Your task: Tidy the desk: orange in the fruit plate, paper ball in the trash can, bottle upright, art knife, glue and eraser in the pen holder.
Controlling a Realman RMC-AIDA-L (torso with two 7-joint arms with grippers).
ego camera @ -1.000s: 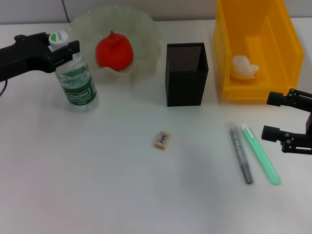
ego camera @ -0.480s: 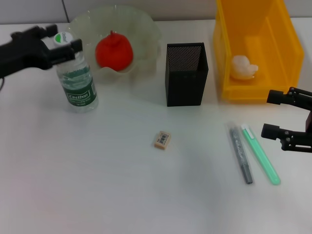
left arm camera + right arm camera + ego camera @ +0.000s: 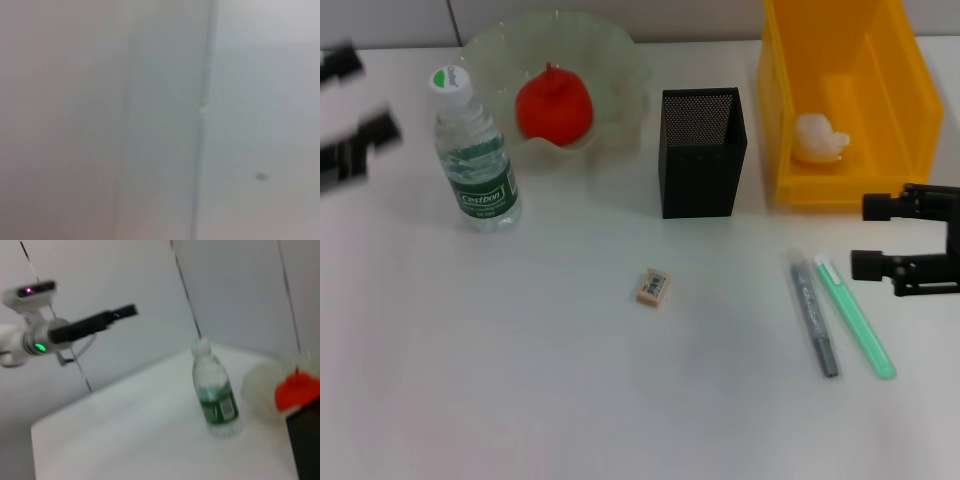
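Head view: bottle (image 3: 476, 160) stands upright, well clear of the left gripper (image 3: 350, 110), jaws apart.
Right gripper (image 3: 876, 236), jaws apart, hovers beside the green knife (image 3: 855, 315), likely next for the pen holder (image 3: 701, 152).

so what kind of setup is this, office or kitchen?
Looks like a staged desk-tidying bench, probably a lab: a plain white table against a bare wall, with a mesh pen holder, an eraser and a yellow trash can.

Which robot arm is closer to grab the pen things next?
Right. The right gripper hovers open beside the two pens, while the left gripper is far across the table.
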